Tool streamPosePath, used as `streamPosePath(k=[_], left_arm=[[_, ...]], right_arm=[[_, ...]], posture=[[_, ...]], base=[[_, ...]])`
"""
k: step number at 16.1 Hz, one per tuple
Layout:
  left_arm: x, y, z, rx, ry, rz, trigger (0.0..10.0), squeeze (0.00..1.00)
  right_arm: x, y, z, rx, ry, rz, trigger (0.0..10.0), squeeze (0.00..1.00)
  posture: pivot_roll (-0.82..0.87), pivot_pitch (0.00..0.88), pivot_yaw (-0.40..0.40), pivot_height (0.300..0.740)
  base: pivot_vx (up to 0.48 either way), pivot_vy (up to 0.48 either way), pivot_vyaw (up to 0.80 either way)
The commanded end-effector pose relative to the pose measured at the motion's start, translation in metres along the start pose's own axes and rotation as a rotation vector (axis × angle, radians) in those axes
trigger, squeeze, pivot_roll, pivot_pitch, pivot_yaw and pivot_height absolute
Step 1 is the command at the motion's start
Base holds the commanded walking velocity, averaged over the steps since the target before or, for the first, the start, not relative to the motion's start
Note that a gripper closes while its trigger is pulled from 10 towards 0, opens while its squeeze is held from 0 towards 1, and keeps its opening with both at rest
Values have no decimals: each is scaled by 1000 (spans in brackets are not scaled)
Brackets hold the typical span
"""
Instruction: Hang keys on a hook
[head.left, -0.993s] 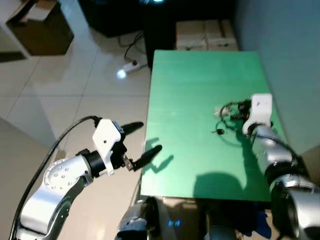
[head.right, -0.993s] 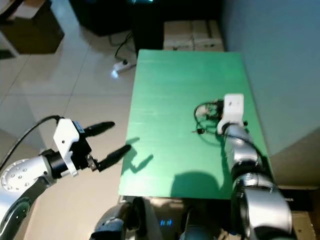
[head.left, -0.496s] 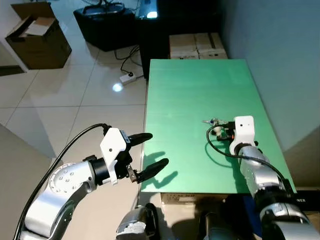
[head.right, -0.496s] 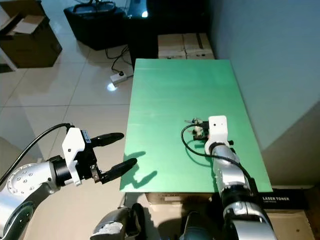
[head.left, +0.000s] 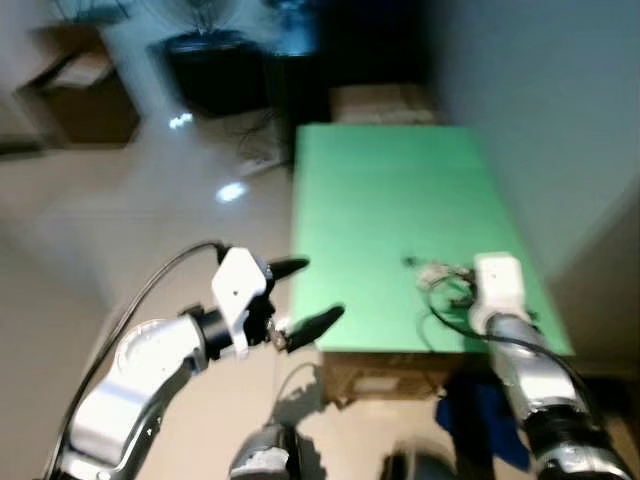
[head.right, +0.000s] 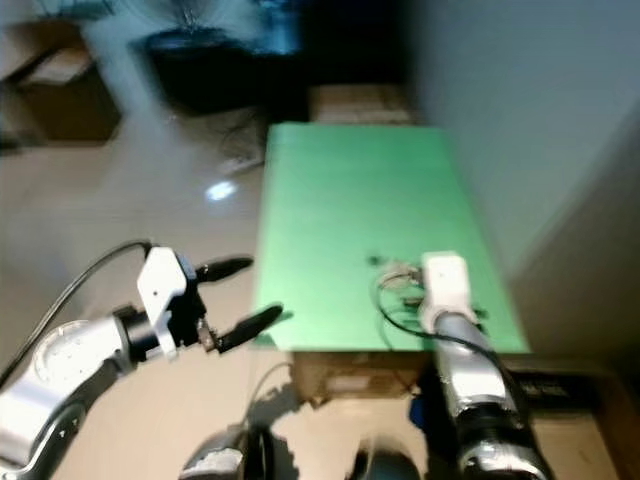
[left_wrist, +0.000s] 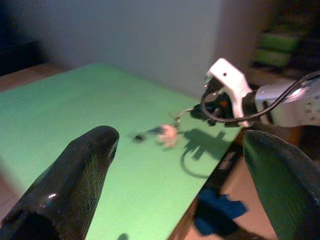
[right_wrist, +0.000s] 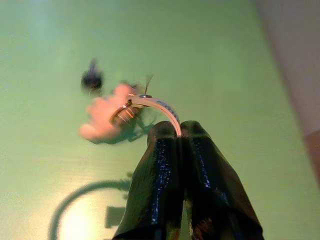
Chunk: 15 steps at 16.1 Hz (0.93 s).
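Pinching keys (right_wrist: 131, 111) over green table (head.left: 380, 200): right claw (right_wrist: 179, 131); left claw (head.left: 300, 295) spread.

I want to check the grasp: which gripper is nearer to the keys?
The right. The right gripper is shut on the strap of the keys over the green table. The left gripper hangs open beside the table's left edge, apart from them.

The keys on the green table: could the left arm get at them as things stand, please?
Probably not easily. The left gripper hovers open off the table's left edge, while the right gripper is shut on the keys near the right side.
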<state>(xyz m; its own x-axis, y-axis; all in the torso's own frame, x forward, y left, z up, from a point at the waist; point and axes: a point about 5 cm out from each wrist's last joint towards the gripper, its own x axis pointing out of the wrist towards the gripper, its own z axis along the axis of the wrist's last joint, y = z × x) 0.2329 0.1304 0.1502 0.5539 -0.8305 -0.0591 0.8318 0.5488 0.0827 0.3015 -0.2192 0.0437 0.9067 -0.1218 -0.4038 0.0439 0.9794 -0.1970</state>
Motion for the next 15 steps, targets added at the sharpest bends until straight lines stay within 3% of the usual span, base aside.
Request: streamPosePath(k=[1,6,15], left_arm=[[0,-3,-6,-15,24,3,10000,0],[-5,3,-3,2,35,13,10000,0],[-8,7,-2,27,50,27,10000,0]], right_arm=[[2,6,5,10,-11,1,10000,976],[9,-17,8,46,-6,-119,10000,1000],[15,-30,19,97,-55,-161,10000,1000]], posture=[[-65,141,94,740],[-29,153,116,740],[-12,136,123,740]], base=[[0,0,0],[0,0,0],[0,0,0]])
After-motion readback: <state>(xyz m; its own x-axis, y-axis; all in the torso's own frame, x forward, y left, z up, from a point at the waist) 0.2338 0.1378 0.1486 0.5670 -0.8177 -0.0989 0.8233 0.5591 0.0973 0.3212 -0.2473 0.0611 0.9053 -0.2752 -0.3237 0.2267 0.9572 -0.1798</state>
